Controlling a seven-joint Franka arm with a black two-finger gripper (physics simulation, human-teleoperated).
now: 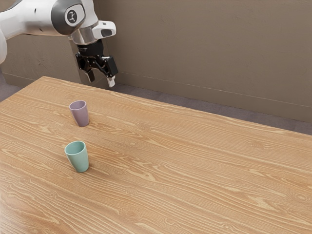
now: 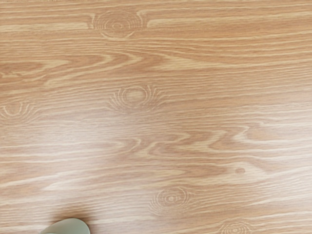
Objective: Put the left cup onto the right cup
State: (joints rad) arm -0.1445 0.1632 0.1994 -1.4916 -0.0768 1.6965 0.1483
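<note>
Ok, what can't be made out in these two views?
- Wrist view: a pale cup rim is cut off by the picture's edge; which cup cannot be told.
- Exterior view: the bottoms inside the purple cup and teal cup are hidden by their own walls.
- Exterior view: the arm runs off the left edge.

Black claw, mauve cup, teal cup, tan wood-grain table.

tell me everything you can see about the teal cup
The teal cup is a small handleless tumbler, plain and matte like plastic, wider at its open rim than its base. It stands upright, mouth up, on the wooden table. Only the table touches it: the purple cup stands apart, farther back, and the open claw hangs in the air beyond both.
</note>
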